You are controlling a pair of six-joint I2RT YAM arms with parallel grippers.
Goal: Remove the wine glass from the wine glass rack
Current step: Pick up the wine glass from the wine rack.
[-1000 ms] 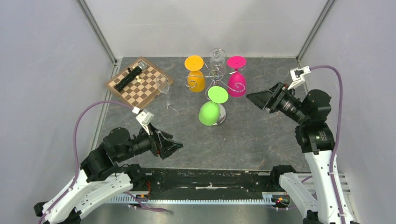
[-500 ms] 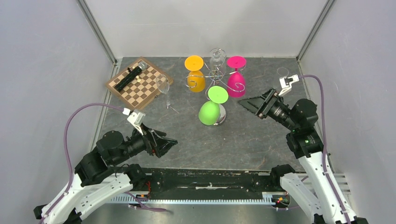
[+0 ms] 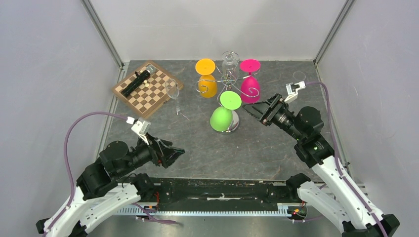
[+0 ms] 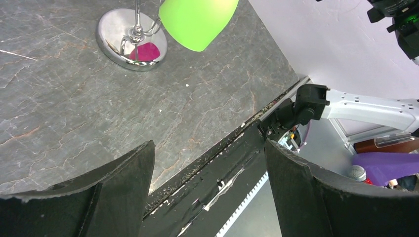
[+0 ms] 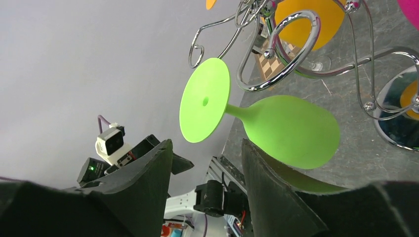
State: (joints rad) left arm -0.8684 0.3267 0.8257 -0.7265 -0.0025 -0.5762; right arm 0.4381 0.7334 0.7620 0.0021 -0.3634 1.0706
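The chrome wine glass rack [image 3: 228, 80] stands at the table's back middle, with its round base [image 4: 131, 39] on the stone top. A green wine glass [image 3: 222, 119] hangs upside down from its near arm, an orange one [image 3: 207, 85] at the left, a pink one [image 3: 250, 89] at the right and a clear one [image 3: 229, 61] behind. My right gripper [image 3: 249, 109] is open and empty, just right of the green glass and apart from it. In the right wrist view the green glass [image 5: 291, 131] lies ahead of the open gripper [image 5: 207, 148]. My left gripper [image 3: 180, 152] is open and empty near the front left.
A chessboard [image 3: 147, 87] with a black object on it lies at the back left. A clear wine glass [image 3: 173, 91] stands upright beside it. Grey walls close in both sides. The black rail [image 3: 217, 187] runs along the near edge.
My right gripper has moved left and forward towards the green glass, still open. My left arm has drawn back a little towards the front left.
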